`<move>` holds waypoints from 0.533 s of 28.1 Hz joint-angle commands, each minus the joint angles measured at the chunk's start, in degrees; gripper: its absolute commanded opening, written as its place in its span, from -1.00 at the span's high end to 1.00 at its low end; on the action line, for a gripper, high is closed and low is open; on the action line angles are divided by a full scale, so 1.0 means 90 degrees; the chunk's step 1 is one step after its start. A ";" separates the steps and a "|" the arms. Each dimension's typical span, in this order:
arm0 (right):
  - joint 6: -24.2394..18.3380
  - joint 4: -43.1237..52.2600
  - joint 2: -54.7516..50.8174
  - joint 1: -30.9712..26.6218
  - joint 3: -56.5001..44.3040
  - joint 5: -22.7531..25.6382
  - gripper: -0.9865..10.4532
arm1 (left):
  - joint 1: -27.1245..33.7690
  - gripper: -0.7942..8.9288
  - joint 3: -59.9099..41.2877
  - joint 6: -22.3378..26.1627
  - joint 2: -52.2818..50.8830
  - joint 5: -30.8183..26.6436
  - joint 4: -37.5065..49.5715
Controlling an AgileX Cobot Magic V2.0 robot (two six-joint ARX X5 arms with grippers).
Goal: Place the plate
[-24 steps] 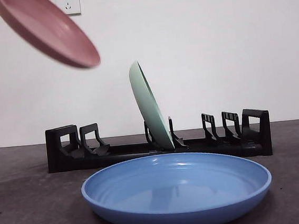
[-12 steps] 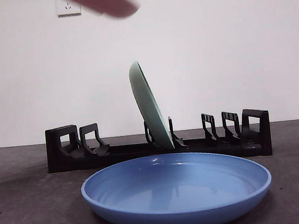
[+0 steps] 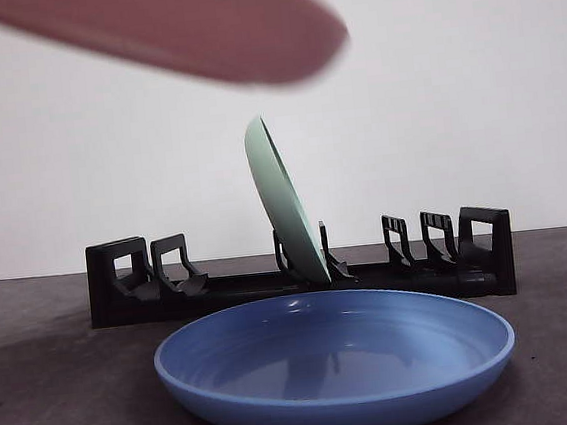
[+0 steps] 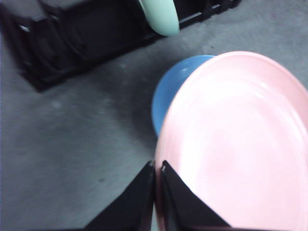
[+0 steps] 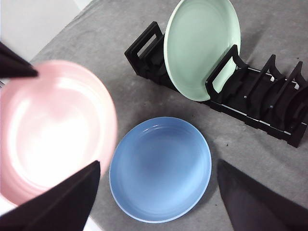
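Pink plate [image 4: 236, 144], clamped by its rim in my left end effector [image 4: 158, 168], has swung lower and flatter toward the blue plate, still unplaced.

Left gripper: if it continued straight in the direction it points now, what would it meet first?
Probably the blue plate, beyond the pink plate that the left gripper grips; the black rack lies farther. Depth is uncertain.

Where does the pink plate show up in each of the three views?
Front view: pink plate blurred across the top, above the green plate standing in the black rack.
Left wrist view: fills the lower right, rim pinched by the left end effector.
Right wrist view: at the left edge, beside the blue plate.
Shared landmark: the green plate.
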 commanded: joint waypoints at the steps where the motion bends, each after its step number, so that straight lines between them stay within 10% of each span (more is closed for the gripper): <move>1: 0.0017 0.0039 0.0024 0.0010 0.0100 -0.0024 0.16 | -0.0046 0.83 -0.0748 -0.0442 -0.0155 0.0396 0.0935; 15: 0.0015 0.0027 0.0027 0.0010 0.0100 -0.0022 0.16 | -0.0046 0.83 -0.2922 -0.1263 0.0265 0.0673 0.4102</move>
